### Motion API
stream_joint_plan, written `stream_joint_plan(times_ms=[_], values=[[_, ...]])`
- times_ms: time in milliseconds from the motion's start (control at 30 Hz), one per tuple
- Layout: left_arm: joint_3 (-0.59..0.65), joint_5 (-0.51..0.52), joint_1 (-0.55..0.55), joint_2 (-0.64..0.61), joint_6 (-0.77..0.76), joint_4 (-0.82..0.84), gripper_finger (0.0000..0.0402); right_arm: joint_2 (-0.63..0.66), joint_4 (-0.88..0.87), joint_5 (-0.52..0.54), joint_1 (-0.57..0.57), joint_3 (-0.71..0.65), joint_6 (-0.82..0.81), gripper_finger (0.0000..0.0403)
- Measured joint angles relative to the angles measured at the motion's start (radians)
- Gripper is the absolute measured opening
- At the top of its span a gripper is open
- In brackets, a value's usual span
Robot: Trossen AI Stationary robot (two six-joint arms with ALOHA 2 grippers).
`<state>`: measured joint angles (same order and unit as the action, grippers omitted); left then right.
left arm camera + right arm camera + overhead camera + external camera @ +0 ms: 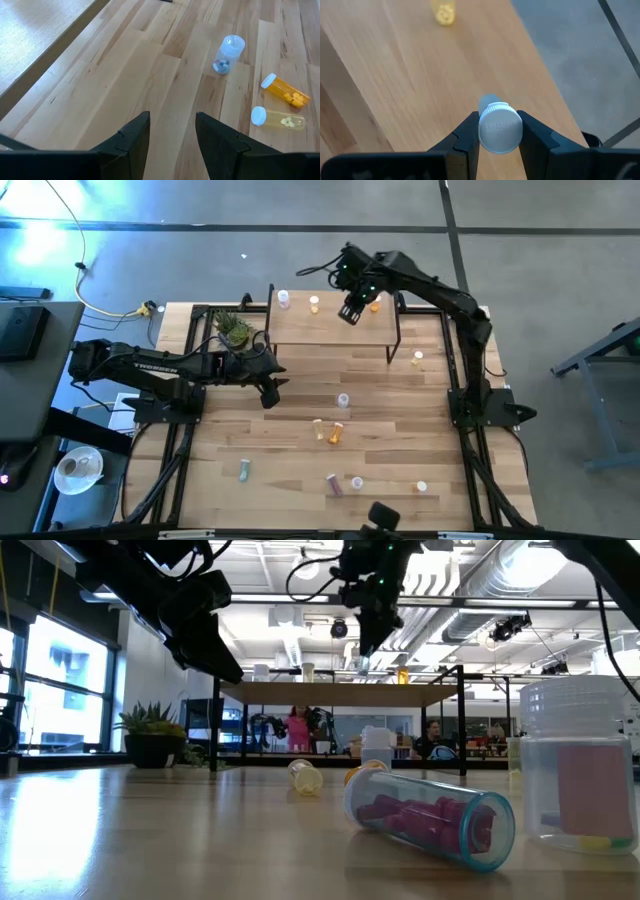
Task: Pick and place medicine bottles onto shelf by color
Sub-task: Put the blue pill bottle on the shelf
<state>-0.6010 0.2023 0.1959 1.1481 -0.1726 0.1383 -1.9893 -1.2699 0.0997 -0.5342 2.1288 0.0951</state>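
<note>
floor: I see grey concrete [560, 250] all round the table [300, 385]
window: bright panes [55, 680], beside the potted plant [150, 735]
ceiling: exposed ducts [480, 580], strip lights
side: dark desk [25, 370] beside the table

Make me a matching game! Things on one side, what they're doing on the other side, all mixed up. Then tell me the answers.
Things:
1. right gripper
2. left gripper
3. orange pill bottle with white cap
4. small green potted plant

States:
A. lying on its side on the wooden table
B. jaws shut on a white-capped bottle above the light wood shelf
C. standing beside the shelf
D. jaws apart, empty, over the table

Pairs: 1-B, 2-D, 3-A, 4-C
</note>
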Motion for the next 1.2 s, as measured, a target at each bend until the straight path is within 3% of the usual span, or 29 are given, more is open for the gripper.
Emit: stream_joint_plan(times_ms=[633, 933, 1200], values=[[0.000, 0.000, 0.000, 0.000, 0.000, 0.000, 0.0149, -0.078, 0.025, -0.001, 0.005, 0.003, 0.086, 0.0093], [0.000, -0.001, 0.000, 0.000, 0.000, 0.000, 0.0149, -0.084, 0.027, 0.003, 0.005, 0.000, 0.067, 0.0132], [0.000, -0.001, 0.000, 0.000, 0.000, 0.000, 0.0149, -0.083, 0.057, 0.008, 0.005, 0.000, 0.063, 0.0136]])
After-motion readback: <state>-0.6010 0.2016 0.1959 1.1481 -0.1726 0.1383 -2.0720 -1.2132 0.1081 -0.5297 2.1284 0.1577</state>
